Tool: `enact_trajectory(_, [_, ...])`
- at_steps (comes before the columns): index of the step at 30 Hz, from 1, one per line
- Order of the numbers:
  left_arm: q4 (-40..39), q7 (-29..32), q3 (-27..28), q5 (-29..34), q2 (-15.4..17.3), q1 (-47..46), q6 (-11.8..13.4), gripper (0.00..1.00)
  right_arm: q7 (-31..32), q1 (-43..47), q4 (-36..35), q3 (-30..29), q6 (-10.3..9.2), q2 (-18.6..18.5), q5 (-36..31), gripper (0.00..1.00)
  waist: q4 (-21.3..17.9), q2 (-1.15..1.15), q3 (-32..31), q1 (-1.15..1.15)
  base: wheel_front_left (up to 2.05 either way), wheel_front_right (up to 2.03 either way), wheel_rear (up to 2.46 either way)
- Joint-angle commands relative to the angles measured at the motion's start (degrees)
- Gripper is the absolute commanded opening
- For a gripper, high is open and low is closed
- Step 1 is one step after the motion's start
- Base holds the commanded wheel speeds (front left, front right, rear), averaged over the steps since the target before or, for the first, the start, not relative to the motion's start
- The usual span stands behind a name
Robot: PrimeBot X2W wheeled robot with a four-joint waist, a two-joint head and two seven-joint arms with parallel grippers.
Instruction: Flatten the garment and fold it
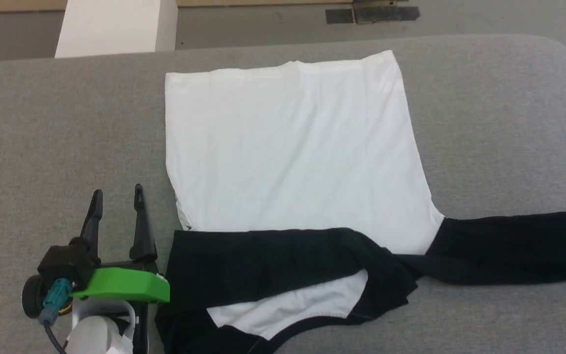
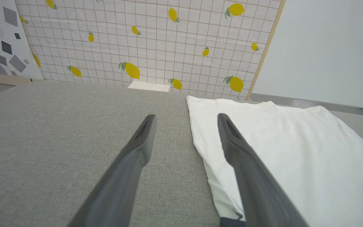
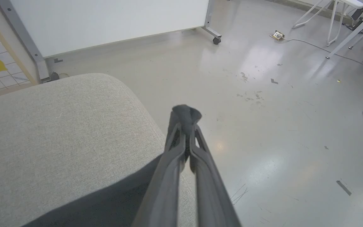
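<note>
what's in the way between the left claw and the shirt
Nothing visible. The open left claw sits just beside the shirt, at its left edge, with bare grey cushion between them.

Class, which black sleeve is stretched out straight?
The right sleeve, stretched out sideways; the left sleeve lies folded across the shirt.
</note>
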Motion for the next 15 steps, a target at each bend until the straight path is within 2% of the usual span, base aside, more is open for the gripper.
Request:
enact_trajectory(1, [0.25, -0.22, -0.11, -0.12, 0.21, 1.13, -0.34, 1.00, -1.22, 0.36, 0.32, -0.54, -0.08, -0.02, -0.58, 0.00, -0.61, 0.60, -0.94, 0.00, 0.00, 0.00, 0.00])
enact_trajectory(9, [0.85, -0.22, -0.27, -0.43, 0.27, 1.95, -0.30, 1.00, -9.99, 0.82, 2.65, -0.52, -0.08, -1.68, -2.23, 0.00, -0.74, 0.60, -1.67, 0.00, 0.00, 0.00, 0.00])
enact_trajectory(12, [1.13, -0.22, -0.41, -0.49, 0.43, 1.77, -0.33, 1.00, -8.56, 0.90, 1.45, 1.81, -0.08, -1.78, -0.87, 0.00, -0.53, 0.60, -1.81, 0.00, 0.00, 0.00, 0.00])
enact_trajectory(15, [1.26, -0.22, -0.53, -0.55, 0.52, 1.62, -0.32, 1.00, -4.65, 1.73, -3.72, 4.39, -0.08, -0.62, 0.98, 0.00, -0.31, 0.60, -1.97, 0.00, 0.00, 0.00, 0.00])
